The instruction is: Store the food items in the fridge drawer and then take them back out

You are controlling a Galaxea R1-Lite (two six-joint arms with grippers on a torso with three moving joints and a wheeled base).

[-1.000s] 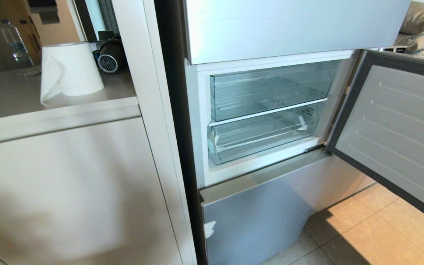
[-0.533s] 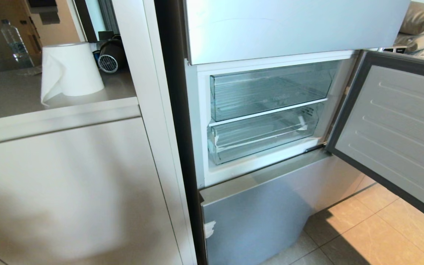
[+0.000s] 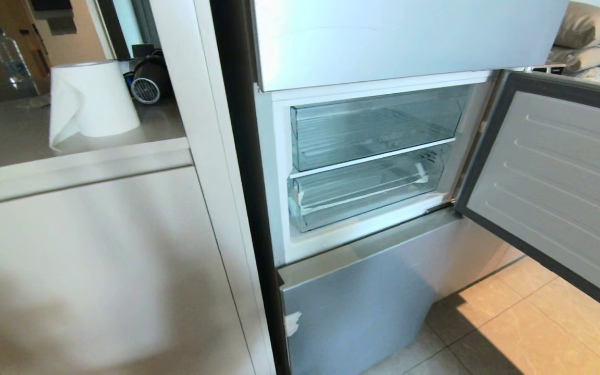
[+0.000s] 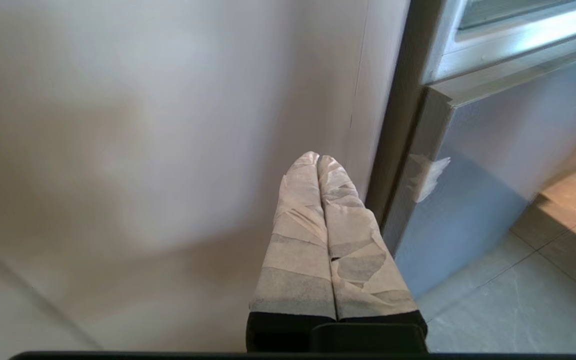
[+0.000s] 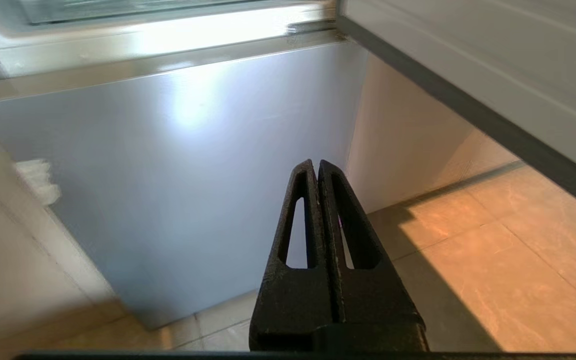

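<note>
The fridge drawer [image 3: 362,192] is the lower of two clear bins in the open fridge compartment. It is pushed in, has a whitish patch at its left front corner, and nothing shows inside it. The food items are out of view. My left gripper [image 4: 317,159] has tape-wrapped fingers pressed together, shut and empty. It hangs low in front of the beige cabinet side [image 4: 118,150]. My right gripper [image 5: 316,164] is black, shut and empty. It is low, in front of the silver-blue lower door panel [image 5: 193,165]. Neither arm shows in the head view.
The compartment's door [image 3: 555,182] stands swung open to the right, over the tiled floor [image 3: 513,333]. A second clear bin [image 3: 378,125] sits above the drawer. On the counter [image 3: 8,135] to the left stand a paper towel roll [image 3: 91,99] and a water bottle [image 3: 11,60].
The whole head view has shifted slightly to the left, so the camera moved. The fridge, its bins and its door stand as before.
</note>
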